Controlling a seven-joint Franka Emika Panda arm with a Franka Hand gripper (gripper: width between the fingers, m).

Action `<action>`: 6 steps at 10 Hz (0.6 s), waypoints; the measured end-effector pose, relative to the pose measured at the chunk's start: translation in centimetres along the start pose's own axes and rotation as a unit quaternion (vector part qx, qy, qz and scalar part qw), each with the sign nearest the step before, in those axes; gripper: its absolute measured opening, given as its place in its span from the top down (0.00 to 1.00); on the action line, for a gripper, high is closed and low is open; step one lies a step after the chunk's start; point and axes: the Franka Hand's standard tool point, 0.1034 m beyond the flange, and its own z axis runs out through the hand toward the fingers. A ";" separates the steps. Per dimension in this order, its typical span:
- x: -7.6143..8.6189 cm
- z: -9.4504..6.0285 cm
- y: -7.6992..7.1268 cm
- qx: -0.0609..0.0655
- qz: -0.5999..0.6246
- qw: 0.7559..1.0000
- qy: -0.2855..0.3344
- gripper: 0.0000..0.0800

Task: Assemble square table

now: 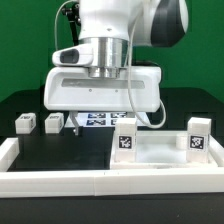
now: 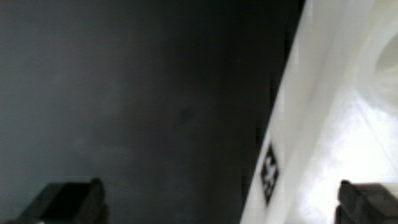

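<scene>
White tray-like tabletop (image 1: 160, 153) (raised rim, black-and-white tag); 2 leg blocks (image 1: 22, 123) sit apart; gripper (image 2: 217, 202) jaws spread wide, holding nothing.

The arm (image 1: 118, 20) is glossy white, built of rounded shells. Just above the gripper (image 2: 217, 205) sits its wide, boxy white housing, topped by a pale grey cylinder. Higher above the gripper are a black joint band and a white cable. Its fingers (image 2: 68, 202) are black.

The exterior view is bright and even, lit from above, with soft shadows and coarse detail. The wrist view is dim on its dark side — the square table (image 2: 347, 100) glares white, close and out of focus, its edges smeared.
</scene>
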 end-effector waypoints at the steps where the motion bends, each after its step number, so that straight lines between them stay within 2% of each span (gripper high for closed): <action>1: -0.1 -0.1 0.6 0.012 0.003 1.000 -0.007 0.19; 2: 0.2 -0.2 1.1 0.025 0.016 1.000 -0.008 0.19; 3: 0.4 -0.2 1.2 0.030 0.023 0.999 -0.003 0.19; 5: 0.5 0.0 0.9 0.049 0.066 0.997 -0.013 0.19; 6: 0.6 0.0 1.0 0.047 0.062 0.997 -0.012 0.19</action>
